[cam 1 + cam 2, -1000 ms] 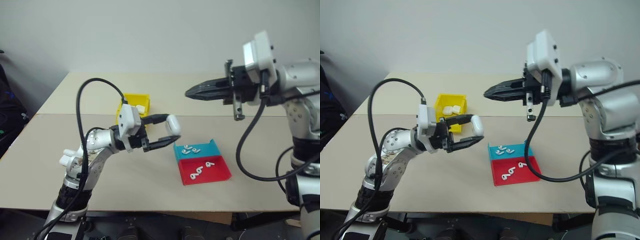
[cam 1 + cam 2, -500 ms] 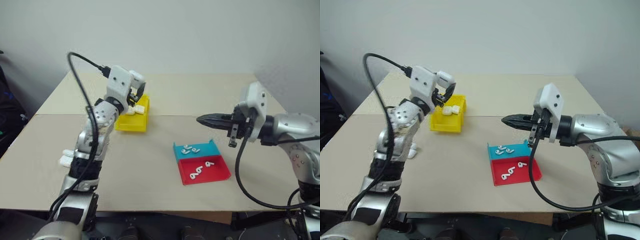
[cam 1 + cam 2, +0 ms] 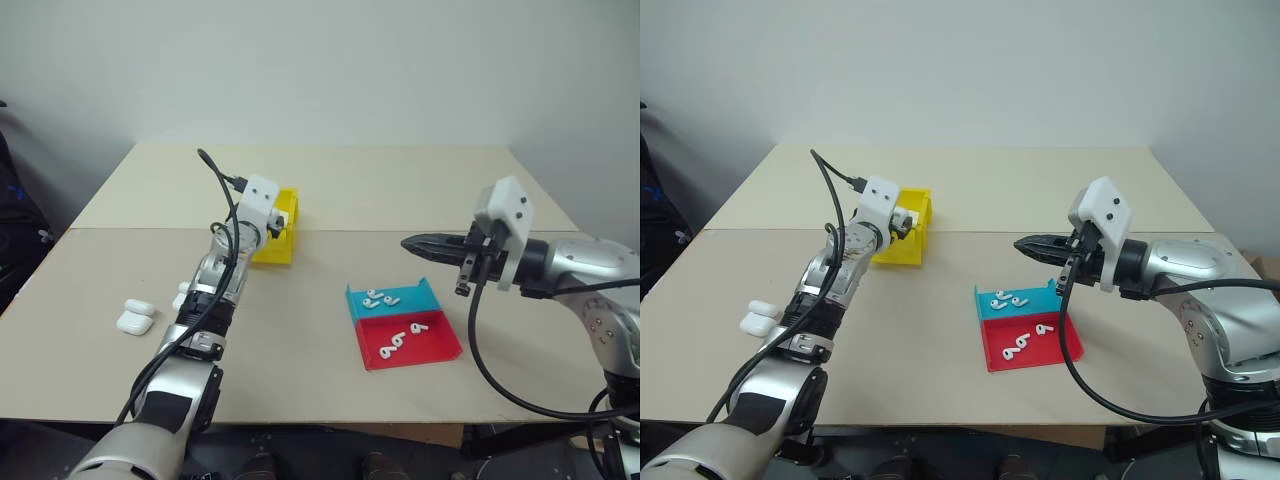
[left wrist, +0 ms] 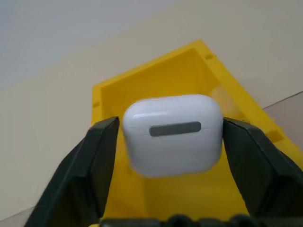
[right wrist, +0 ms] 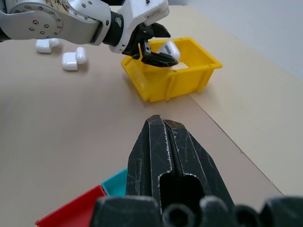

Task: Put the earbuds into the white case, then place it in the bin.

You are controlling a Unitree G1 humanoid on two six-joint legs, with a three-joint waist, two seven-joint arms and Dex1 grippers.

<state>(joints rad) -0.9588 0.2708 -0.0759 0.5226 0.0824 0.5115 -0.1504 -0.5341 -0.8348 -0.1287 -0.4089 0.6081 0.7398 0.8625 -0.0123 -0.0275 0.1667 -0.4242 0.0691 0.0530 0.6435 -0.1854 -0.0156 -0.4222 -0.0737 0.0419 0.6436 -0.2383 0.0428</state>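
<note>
The beige counter (image 3: pixel 330 300) carries the yellow bin (image 3: pixel 276 236) toward its far left, a teal tray (image 3: pixel 392 299) and a red tray (image 3: pixel 412 341) with loose earbuds (image 3: pixel 377 297) nearer the middle, and spare white cases (image 3: pixel 133 316) at the left edge. The left gripper (image 4: pixel 170 142) reaches level over the bin's near wall, and the white case (image 4: pixel 173 134) sits between its fingers above the yellow floor. The fingers look spread about as wide as the case, with a sliver of yellow showing at each side, so whether they press it or have just let go I cannot tell. The right gripper (image 3: pixel 418 243) hangs above the trays with its fingers pressed together on nothing. To finish well, the release should probably happen with the case fully inside the walls, then the arm should draw straight back without clipping the rim.
</note>
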